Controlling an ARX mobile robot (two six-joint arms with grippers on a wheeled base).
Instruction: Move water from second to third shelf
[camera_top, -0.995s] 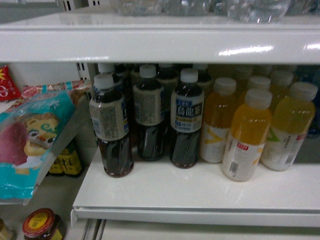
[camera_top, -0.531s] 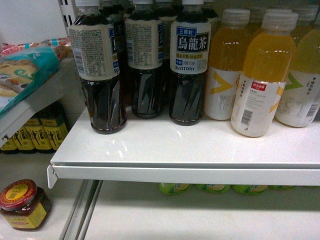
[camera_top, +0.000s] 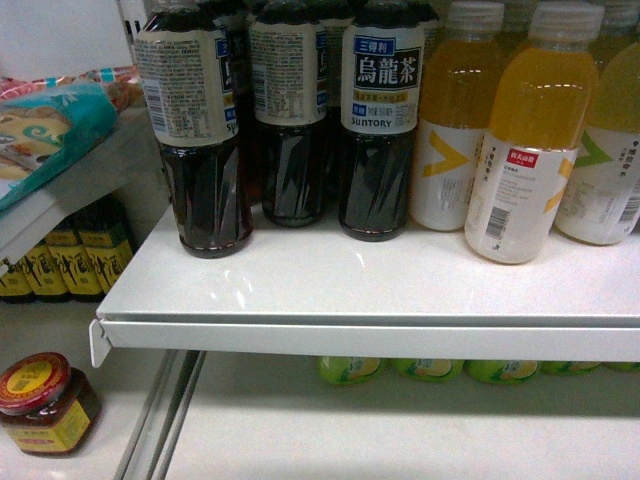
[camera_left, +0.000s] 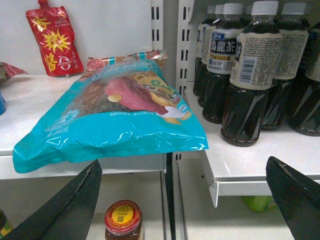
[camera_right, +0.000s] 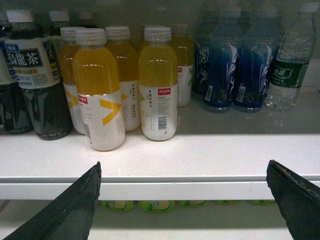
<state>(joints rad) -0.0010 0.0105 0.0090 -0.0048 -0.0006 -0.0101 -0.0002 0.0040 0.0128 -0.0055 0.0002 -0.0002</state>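
Observation:
The water (camera_right: 292, 62), a clear ribbed bottle with a green label, stands at the far right back of the white shelf (camera_right: 200, 155) in the right wrist view, beside blue drink bottles (camera_right: 235, 65). It is out of the head view. My right gripper (camera_right: 184, 164) is open and empty, level with the shelf's front edge, well short and left of the water. In front of the shelf post, my left gripper (camera_left: 182, 162) is open too, with nothing between its fingers. Neither gripper shows in the head view.
Dark tea bottles (camera_top: 380, 120) and orange drink bottles (camera_top: 525, 140) fill the shelf (camera_top: 400, 290). A teal snack bag (camera_left: 115, 120) overhangs the left shelf, with a red pouch (camera_left: 52, 40) behind. A red-lidded jar (camera_top: 40, 400) and green items (camera_top: 350, 368) stand on the shelf below.
The head view has dropped and drawn closer. The upper shelf has left the frame, and the shelf below with the green items and the jar now shows.

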